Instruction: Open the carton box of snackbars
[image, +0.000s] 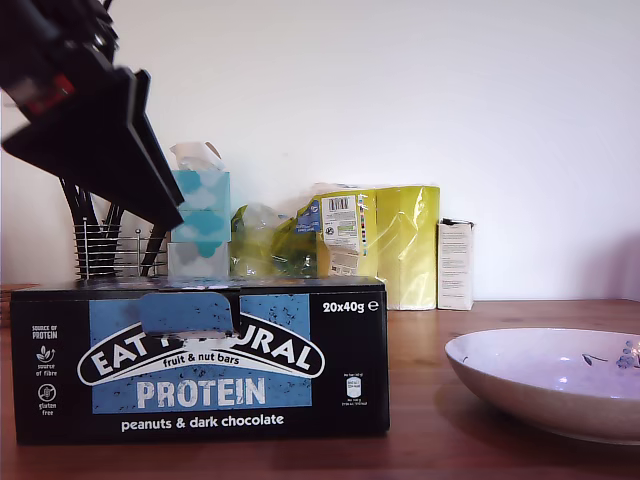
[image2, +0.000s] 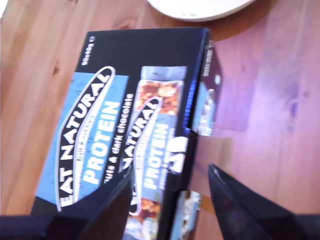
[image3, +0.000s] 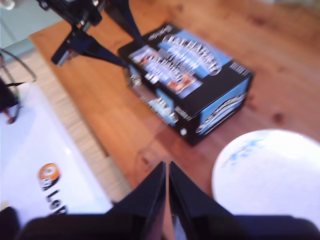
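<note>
One box (image: 200, 372) on the worktop (image: 420, 400), lid down, sitting at 9 o'clock of the single white bowl (image: 555, 380) in the exterior view.

My first end effector (image2: 170, 200) is released, jaws spread wide, hovering over the box's front top edge. In the exterior view it sits at 11 o'clock, above the box.

My second end effector (image3: 166, 192) is clenched on nothing, well apart from the box and near the bowl rim.

Risks:
- The lid tab (image: 188, 312) looks tucked down the front. A jaw that misses the seam would likely shove the box, or tip it, since nothing pins it.
- A box sliding toward 3 o'clock could knock the bowl.

Count behind, at 12 o'clock:
- One tissue box (image: 200, 228)
- One yellow pack (image: 395, 240)
- One small white carton (image: 455, 264)
- One wire rack (image: 105, 250)
</note>
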